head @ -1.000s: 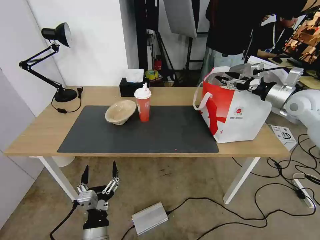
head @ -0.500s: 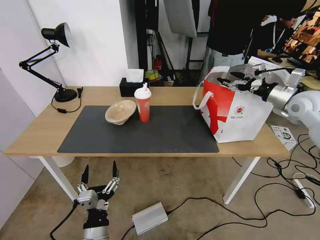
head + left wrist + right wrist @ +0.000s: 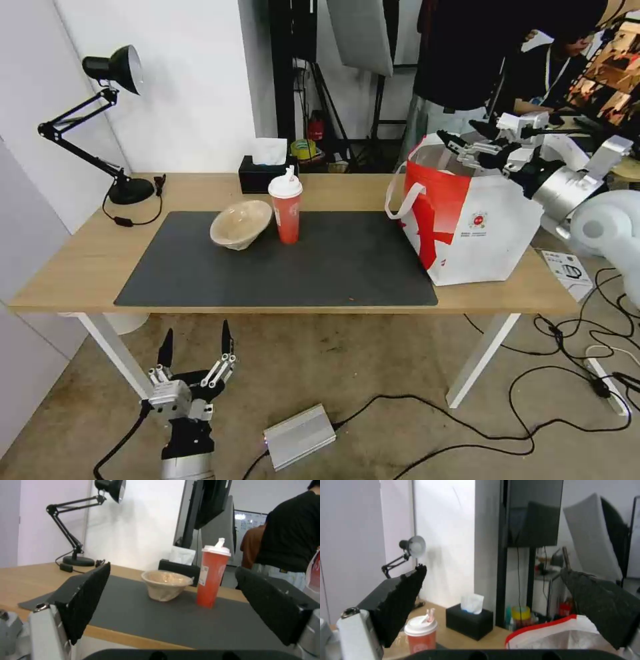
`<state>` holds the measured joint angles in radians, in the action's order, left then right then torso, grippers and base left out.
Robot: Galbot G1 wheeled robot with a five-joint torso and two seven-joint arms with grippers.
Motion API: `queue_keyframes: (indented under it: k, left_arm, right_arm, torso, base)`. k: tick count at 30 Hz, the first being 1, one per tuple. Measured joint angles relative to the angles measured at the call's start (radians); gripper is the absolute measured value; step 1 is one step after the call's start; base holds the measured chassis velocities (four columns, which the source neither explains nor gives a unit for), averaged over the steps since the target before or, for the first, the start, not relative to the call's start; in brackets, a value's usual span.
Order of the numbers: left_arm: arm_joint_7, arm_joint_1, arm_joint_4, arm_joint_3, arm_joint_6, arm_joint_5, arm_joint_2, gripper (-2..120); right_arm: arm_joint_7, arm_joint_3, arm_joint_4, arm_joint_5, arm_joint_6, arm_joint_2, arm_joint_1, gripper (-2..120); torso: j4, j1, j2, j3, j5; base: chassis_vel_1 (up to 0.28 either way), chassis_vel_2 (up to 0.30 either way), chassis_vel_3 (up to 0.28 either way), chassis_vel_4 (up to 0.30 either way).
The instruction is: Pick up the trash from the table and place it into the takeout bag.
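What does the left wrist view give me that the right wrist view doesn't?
Left wrist view alone: the beige paper-pulp bowl on the dark grey mat, seen between the open left hand. Right wrist view alone: the takeout bag rim below the open right hand. Both: the red drink cup, black tissue box and desk lamp.

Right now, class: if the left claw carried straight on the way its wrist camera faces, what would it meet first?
Probably the beige bowl or red cup on the mat. The left claw sits open, above the tabletop's height; depth is unclear.
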<state>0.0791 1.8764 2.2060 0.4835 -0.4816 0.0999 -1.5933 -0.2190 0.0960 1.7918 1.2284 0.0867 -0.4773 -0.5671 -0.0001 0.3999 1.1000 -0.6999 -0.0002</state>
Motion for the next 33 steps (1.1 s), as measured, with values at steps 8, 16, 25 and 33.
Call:
queue_keyframes:
  k: [8, 16, 25, 33]
  left_arm:
    - [0.000, 0.004, 0.010, 0.002, -0.001, 0.001, 0.000, 100]
    - [0.000, 0.001, 0.020, 0.003, -0.001, 0.003, 0.000, 100]
    - [-0.002, -0.004, 0.025, 0.003, 0.002, 0.002, 0.000, 100]
    - [-0.002, 0.000, 0.031, 0.009, 0.002, 0.003, 0.000, 100]
  right_arm:
    - [0.139, 0.098, 0.156, -0.126, 0.136, -0.039, -0.237, 100]
    - [0.325, 0.172, 0.351, -0.282, 0.210, -0.122, -0.488, 100]
    - [0.501, 0.141, 0.464, -0.488, 0.277, -0.232, -0.699, 100]
    - [0.634, 0.103, 0.493, -0.594, 0.290, -0.281, -0.767, 100]
  torso:
    - [0.0000, 0.000, 0.000, 0.000, 0.0000]
    - [0.0000, 0.000, 0.000, 0.000, 0.0000]
    - [0.0000, 0.000, 0.000, 0.000, -0.0001]
    - [0.0001, 0.000, 0.000, 0.000, 0.0000]
  base:
    - [0.000, 0.000, 0.000, 0.000]
    - [0.000, 0.000, 0.000, 0.000]
    - [0.000, 0.000, 0.000, 0.000]
    - [0.000, 0.000, 0.000, 0.000]
